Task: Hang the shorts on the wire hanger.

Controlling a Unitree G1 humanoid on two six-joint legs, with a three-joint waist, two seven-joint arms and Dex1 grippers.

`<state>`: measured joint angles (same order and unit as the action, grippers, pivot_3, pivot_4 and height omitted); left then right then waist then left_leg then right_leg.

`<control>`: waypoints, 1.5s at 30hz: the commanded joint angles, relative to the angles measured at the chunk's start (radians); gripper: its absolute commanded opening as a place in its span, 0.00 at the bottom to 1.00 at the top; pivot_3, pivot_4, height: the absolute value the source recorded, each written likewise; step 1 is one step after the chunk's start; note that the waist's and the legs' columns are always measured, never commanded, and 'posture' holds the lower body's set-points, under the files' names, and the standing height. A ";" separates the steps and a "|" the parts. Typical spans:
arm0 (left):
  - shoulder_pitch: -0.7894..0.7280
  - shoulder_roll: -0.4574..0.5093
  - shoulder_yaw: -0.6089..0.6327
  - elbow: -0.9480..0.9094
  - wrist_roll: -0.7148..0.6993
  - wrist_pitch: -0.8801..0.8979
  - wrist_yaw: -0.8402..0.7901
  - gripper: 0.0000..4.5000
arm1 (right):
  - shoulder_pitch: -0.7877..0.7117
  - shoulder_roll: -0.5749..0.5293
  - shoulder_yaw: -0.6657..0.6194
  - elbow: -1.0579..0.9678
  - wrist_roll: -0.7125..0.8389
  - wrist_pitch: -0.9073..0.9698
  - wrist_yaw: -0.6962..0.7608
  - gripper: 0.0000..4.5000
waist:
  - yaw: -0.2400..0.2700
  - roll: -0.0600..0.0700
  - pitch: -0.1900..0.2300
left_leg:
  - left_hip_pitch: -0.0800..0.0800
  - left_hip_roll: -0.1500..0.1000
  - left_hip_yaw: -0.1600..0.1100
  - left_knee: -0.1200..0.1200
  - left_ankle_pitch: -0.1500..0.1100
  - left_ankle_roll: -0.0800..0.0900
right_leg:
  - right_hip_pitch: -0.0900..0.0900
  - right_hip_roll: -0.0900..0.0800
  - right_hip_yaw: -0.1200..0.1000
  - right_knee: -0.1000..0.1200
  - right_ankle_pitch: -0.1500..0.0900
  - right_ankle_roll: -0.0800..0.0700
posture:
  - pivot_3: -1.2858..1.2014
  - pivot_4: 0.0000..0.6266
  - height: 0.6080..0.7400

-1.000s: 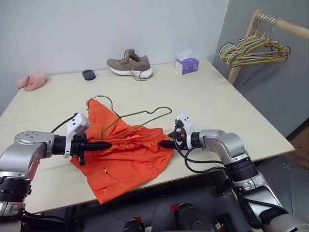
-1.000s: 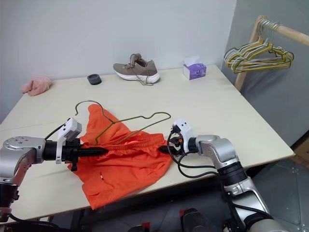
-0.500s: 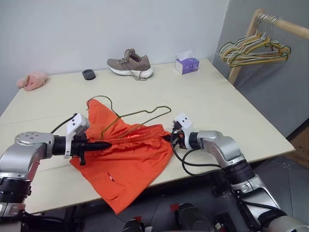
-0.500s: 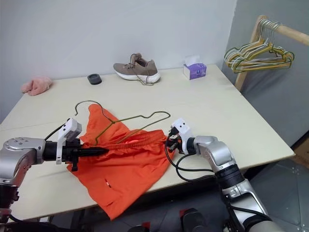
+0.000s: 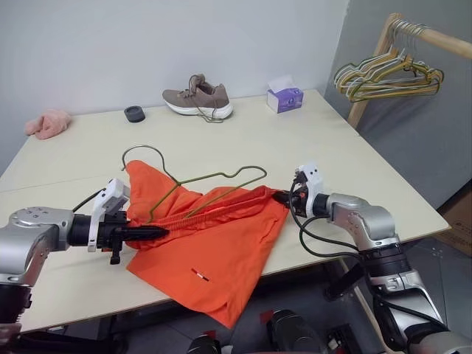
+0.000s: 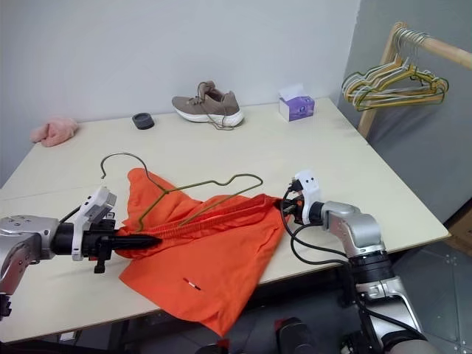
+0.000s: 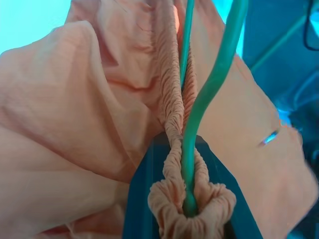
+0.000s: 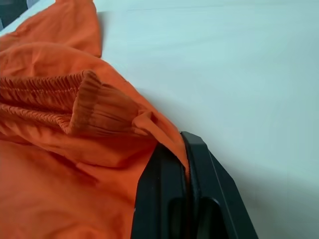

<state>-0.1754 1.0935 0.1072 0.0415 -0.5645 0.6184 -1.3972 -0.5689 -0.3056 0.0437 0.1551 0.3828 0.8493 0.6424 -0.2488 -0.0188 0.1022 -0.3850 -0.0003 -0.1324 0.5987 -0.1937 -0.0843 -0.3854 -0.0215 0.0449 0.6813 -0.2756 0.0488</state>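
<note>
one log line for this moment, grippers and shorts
left gripper: shut on shorts waistband and wire hanger | right gripper: shut on waistband | shorts: stretched between, hem overhanging table edge

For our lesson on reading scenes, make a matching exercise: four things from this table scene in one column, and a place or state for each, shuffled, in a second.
Things:
1. shorts
2. hanger
3. shoe
4. pink cloth

Places or states:
A. at the table's far left corner
B. waistband stretched between both grippers, one leg hanging over the near edge
C. at the far edge, beside the tissue box
D. thin wire lying across the orange fabric

Pairs: 1-B, 2-D, 3-C, 4-A
</note>
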 commanded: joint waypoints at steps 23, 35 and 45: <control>-0.016 0.120 -0.062 0.253 0.192 -0.167 -0.022 0.00 | -0.044 -0.139 -0.198 -0.081 0.114 0.022 -0.163 0.01 | 0.000 0.001 0.001 | -0.001 0.001 0.001 -0.003 0.000 0.000 | -0.002 0.001 0.000 0.000 -0.001 -0.002 | 0.43 0.05 1.00; -0.083 0.099 -0.137 0.342 0.273 -0.263 0.060 0.00 | 0.000 -0.175 -0.127 -0.228 0.125 0.040 -0.120 0.01 | 0.000 0.001 0.001 | -0.001 0.001 0.001 -0.004 0.000 0.000 | -0.002 0.001 0.000 0.000 -0.001 -0.002 | 0.43 0.06 1.00; -0.205 0.015 -0.222 0.397 0.372 -0.340 0.161 0.00 | -0.032 -0.259 0.167 -0.453 -0.061 -0.133 -0.078 0.01 | 0.000 0.002 0.001 | -0.001 0.002 0.001 -0.004 0.000 0.000 | -0.003 0.002 -0.001 0.000 -0.002 -0.003 | 0.43 0.06 1.00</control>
<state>-0.3776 1.0932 -0.1210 0.3690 -0.2678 0.2650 -1.2852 -0.5604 -0.5281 0.2633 -0.2601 0.3898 0.7532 0.5902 -0.2489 -0.0167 0.1035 -0.3856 0.0017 -0.1315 0.5944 -0.1937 -0.0844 -0.3885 -0.0198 0.0446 0.6810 -0.2772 0.0463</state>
